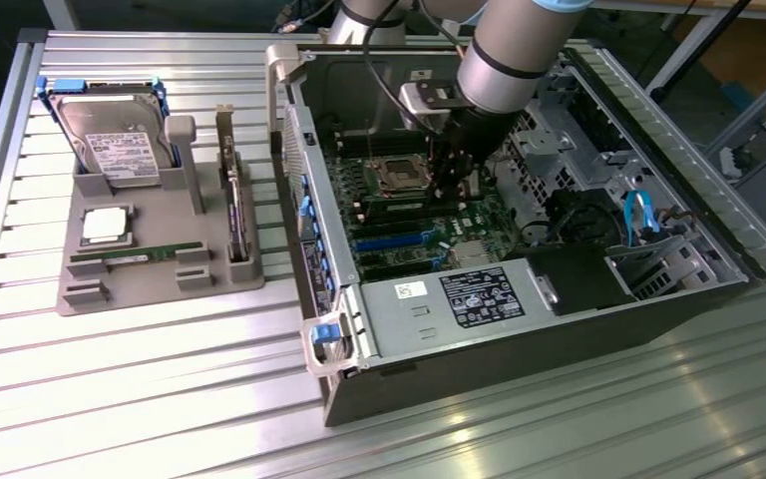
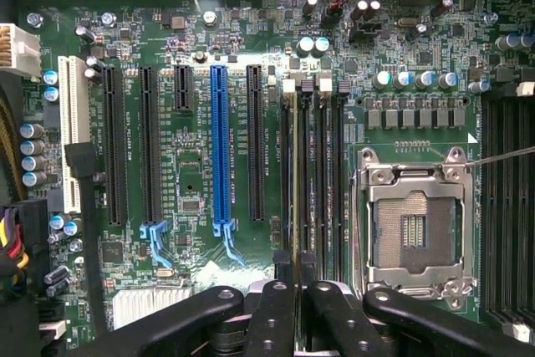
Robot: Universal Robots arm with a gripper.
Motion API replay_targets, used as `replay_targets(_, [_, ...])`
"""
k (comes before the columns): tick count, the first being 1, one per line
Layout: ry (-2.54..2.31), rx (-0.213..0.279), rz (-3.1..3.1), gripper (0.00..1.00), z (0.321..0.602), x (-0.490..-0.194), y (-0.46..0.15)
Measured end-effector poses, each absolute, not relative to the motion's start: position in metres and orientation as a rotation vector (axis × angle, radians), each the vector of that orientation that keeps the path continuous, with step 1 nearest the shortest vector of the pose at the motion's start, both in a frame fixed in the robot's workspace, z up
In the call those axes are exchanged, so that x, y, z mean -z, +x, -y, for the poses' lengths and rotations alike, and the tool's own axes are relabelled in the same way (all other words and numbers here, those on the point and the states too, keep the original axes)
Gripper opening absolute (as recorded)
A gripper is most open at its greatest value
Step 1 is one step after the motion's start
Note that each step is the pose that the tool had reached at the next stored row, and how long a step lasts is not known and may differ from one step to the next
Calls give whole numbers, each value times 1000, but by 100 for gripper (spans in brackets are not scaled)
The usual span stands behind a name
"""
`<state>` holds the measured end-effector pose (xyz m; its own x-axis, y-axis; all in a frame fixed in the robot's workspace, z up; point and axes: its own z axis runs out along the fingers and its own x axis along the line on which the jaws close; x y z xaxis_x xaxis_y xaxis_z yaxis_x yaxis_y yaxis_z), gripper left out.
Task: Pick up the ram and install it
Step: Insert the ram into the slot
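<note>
My gripper (image 1: 453, 198) reaches down into the open computer case (image 1: 423, 299), over the memory slots beside the empty processor socket (image 1: 397, 175). In the wrist view the gripper (image 2: 296, 277) is shut on the ram (image 2: 294, 165). The ram shows edge-on as a thin pale strip running along a memory slot, left of the socket (image 2: 410, 232) as that view shows it. It lines up with the slot; I cannot tell whether it is fully seated. The black fingers (image 2: 274, 307) hide its near end.
A grey parts tray (image 1: 157, 289) at the exterior view's left holds a hard drive (image 1: 117, 140), a silver processor (image 1: 104, 225), a dark expansion card (image 1: 234, 215) and another green stick (image 1: 137, 254). Blue cables (image 1: 642, 215) and drive bays crowd the case's right side.
</note>
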<state>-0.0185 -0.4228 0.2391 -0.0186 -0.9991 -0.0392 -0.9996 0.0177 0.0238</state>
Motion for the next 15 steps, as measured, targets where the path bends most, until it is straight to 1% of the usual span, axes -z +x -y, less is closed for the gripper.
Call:
replay_targets(2, [-2181,-40,-2219,12,423,-239,-20])
replay_targets(3, [-2178,-33,-2216,12,423,-239,-20])
replay_targets(15, [-2173,-20,-2210,12,423,-239,-24])
